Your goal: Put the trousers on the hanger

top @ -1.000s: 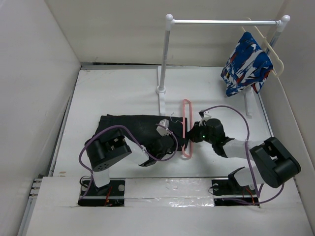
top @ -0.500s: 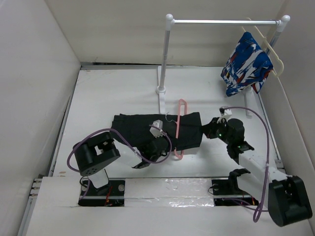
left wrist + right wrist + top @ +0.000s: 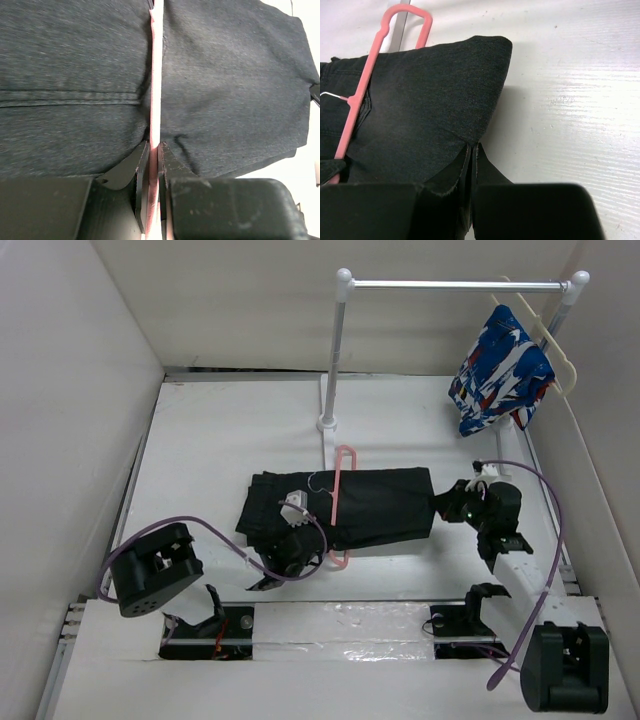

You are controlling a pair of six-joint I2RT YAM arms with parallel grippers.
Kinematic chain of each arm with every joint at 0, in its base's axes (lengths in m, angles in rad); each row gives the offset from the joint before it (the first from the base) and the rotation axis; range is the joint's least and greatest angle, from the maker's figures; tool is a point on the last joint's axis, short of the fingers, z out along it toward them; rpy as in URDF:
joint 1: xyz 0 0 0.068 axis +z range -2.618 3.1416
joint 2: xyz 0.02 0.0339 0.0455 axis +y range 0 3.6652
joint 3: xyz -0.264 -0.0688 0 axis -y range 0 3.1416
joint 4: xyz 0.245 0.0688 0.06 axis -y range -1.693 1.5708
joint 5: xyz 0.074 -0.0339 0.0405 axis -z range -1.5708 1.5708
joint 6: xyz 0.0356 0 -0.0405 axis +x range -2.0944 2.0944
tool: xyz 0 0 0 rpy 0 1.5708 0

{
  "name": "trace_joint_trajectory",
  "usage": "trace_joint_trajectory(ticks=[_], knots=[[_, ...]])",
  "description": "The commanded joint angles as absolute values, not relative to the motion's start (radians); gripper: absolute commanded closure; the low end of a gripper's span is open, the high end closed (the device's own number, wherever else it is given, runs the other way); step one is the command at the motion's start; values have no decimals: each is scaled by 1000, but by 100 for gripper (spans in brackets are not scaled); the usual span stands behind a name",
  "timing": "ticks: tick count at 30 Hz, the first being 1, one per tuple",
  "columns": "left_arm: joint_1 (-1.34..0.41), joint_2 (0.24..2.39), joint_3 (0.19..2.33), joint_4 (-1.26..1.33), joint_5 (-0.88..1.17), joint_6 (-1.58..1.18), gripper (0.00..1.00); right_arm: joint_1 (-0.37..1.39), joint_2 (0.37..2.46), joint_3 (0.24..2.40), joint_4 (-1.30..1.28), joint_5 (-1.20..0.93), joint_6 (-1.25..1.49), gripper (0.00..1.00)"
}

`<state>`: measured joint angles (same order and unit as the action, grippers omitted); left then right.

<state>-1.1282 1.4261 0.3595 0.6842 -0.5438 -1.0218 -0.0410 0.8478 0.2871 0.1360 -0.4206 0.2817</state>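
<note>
The black trousers (image 3: 370, 505) lie folded flat in the middle of the table, threaded through the pink hanger (image 3: 338, 490), which crosses them. My left gripper (image 3: 318, 552) is shut on the hanger's bar at the trousers' near edge; in the left wrist view the pink bar (image 3: 156, 75) runs up from between the jaws (image 3: 154, 146) over the black cloth (image 3: 230, 85). My right gripper (image 3: 442, 505) is shut on the trousers' right end; the right wrist view shows its jaws (image 3: 473, 146) pinching the cloth (image 3: 435, 110), with the hanger (image 3: 365, 90) at the left.
A white clothes rail (image 3: 455, 284) stands at the back, its left post (image 3: 334, 350) just behind the hanger. A blue-white-red patterned garment (image 3: 500, 370) hangs on a cream hanger (image 3: 545, 330) at the rail's right end. White walls enclose the table.
My right gripper has pulled the trousers' end to the right, drawing the cloth through the hanger. My left gripper and the hanger have shifted left. Both arms have swung outward.
</note>
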Motion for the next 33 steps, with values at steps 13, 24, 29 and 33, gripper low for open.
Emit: trace_joint_trajectory(ticks=[13,24,29,33], knots=[[-1097,1365,316,545,-655,-1011,100,-132,836,336,155,-428,238,100],[-1155,1244,423,479,-704,-982,100,-132,847,327,160,-425,239,100],[-1175,1197,486,477,-704,-928,100,-120,838,342,146,-445,238,93],[-1186,1175,502,506,-686,-901,100,-40,809,397,91,-440,232,59]])
